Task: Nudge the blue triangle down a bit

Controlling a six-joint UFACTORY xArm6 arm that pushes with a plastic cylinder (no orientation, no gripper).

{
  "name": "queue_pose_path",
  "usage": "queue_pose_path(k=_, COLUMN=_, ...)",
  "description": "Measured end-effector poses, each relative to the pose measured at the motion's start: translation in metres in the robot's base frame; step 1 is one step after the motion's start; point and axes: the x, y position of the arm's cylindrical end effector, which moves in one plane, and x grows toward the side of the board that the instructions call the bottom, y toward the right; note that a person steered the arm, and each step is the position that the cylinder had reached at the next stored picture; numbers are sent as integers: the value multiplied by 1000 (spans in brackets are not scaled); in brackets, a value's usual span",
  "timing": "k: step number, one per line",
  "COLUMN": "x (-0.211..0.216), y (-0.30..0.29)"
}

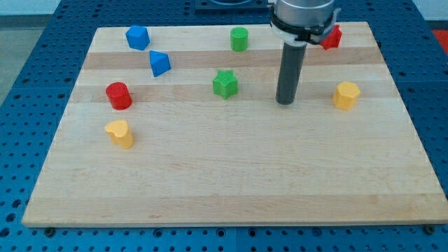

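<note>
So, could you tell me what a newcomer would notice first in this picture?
Probably the dark rod coming down at the view's upper right, my tip resting on the wooden board between the green star and a yellow block. Next, the blue triangle at the upper left, far from my tip and just below a blue block.

My arm enters from the far edge, right of centre, and only its grey wrist housing (pixel 304 14) shows. From it the dark rod (pixel 290 70) hangs straight down, upright, without tilt. My tip (pixel 285 103) rests on the surface, in the far right half.
</note>
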Motion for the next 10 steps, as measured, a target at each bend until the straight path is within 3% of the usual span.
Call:
queue_pose_path(k=2, x=-49, y=-27)
queue_pose_path(k=6, x=-99, y=-165)
queue_pose_path(k=10, x=-114, y=-265)
